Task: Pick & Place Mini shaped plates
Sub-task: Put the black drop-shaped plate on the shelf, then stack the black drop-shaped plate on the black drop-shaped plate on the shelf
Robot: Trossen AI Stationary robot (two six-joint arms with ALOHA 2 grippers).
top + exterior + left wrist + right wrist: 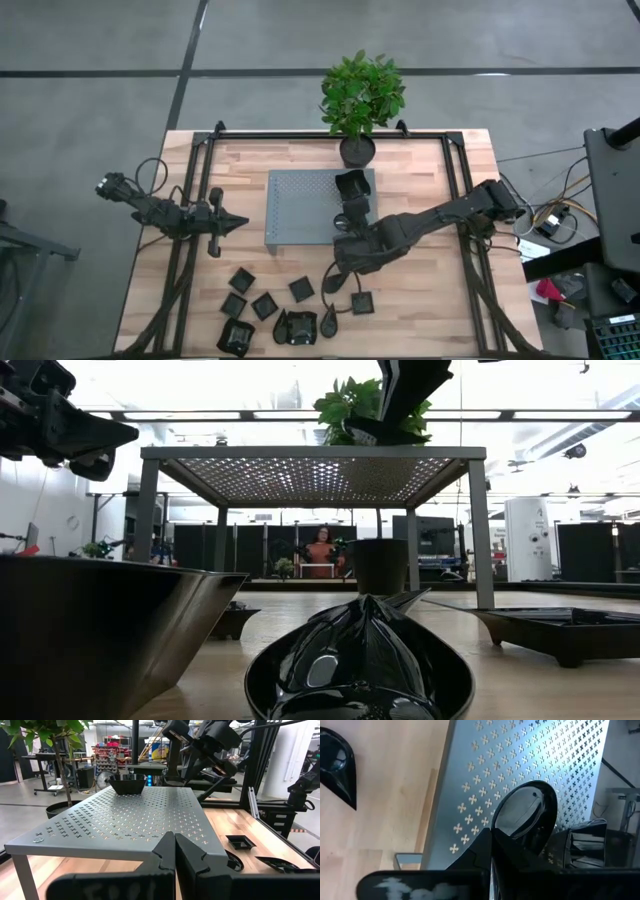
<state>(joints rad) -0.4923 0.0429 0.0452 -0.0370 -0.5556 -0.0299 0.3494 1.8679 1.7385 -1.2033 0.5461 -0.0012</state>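
Several mini shaped plates (265, 305) lie on the wooden table near its front edge. They are small, black and glossy. One square plate (351, 185) stands on the far right part of the grey perforated platform (300, 205). My right gripper (491, 832) hangs over the platform's right side, shut on a rounded teardrop plate (525, 815). My left gripper (238, 222) waits shut and level just left of the platform, touching nothing. My right gripper pinches the teardrop plate by its rim (496, 827) at one end, between its two fingers. The fingers slant down from the table's near right side. The plate is tilted, and in the low view its lower edge (385, 430) hangs just above the platform top.
A potted green plant (357, 150) stands at the table's far edge behind the platform. A black frame (460, 170) runs along the table's sides. A teardrop plate (360, 660) and a square one (90, 630) lie close in front of the low camera.
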